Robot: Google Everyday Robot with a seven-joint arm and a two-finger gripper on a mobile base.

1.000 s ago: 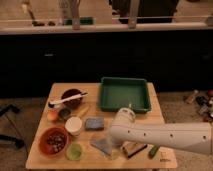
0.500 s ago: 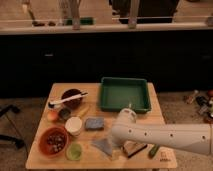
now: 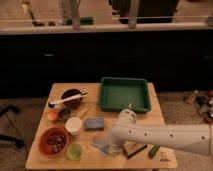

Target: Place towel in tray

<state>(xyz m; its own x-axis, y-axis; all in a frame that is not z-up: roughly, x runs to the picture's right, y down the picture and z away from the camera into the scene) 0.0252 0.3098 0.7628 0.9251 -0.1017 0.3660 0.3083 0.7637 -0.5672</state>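
Observation:
The towel [image 3: 104, 146], a thin grey-blue cloth, lies crumpled on the wooden table [image 3: 55, 155] near its front edge. The dark green tray [image 3: 124, 93] stands at the back right of the table and looks empty. My white arm reaches in from the right and ends at the gripper [image 3: 120, 145], which is down over the towel's right edge. The arm hides the gripper's tips and the towel's right part.
A blue-grey sponge block [image 3: 94, 123] lies just behind the towel. A white cup [image 3: 74, 125], a reddish bowl [image 3: 53, 141], a small green dish [image 3: 74, 151], a dark bowl with a utensil [image 3: 71, 98] and an orange fruit [image 3: 52, 115] stand to the left. A dark flat item [image 3: 134, 149] and a green piece [image 3: 153, 151] lie under the arm.
The arm's end has shifted slightly down toward the towel. The towel lies in the same place.

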